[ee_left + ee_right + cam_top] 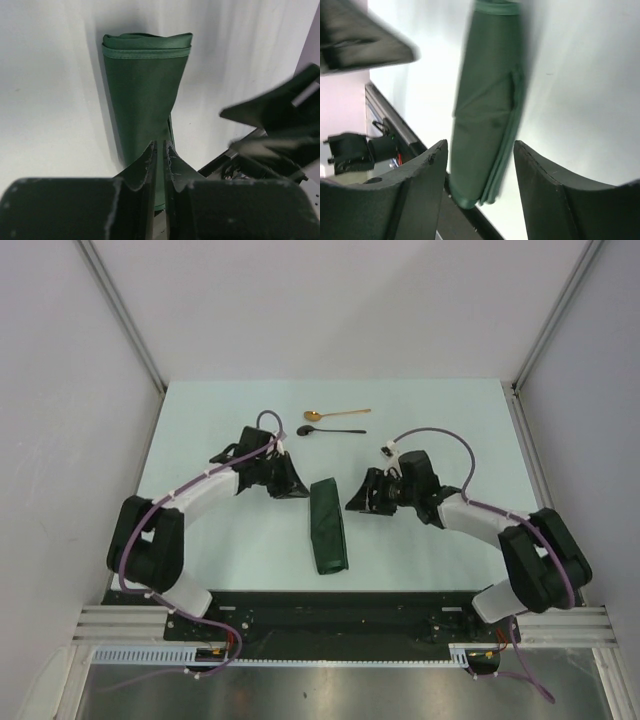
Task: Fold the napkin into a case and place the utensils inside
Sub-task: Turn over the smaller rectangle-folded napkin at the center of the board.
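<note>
The dark green napkin lies folded as a narrow long case (328, 525) in the middle of the table, its length running near to far. My left gripper (296, 487) is shut and empty just left of the case's far end. In the left wrist view its fingertips (161, 147) meet in front of the case (145, 90). My right gripper (356, 504) is open and empty just right of the case. In the right wrist view the case (490, 100) shows between its spread fingers (480, 155). The gold spoon (335, 415) and the black spoon (330, 430) lie side by side at the back.
The table (200, 430) is pale and walled by white panels left, right and behind. A black rail (330, 605) runs along the near edge by the arm bases. The other arm shows blurred in the left wrist view (280, 120) and the right wrist view (360, 45).
</note>
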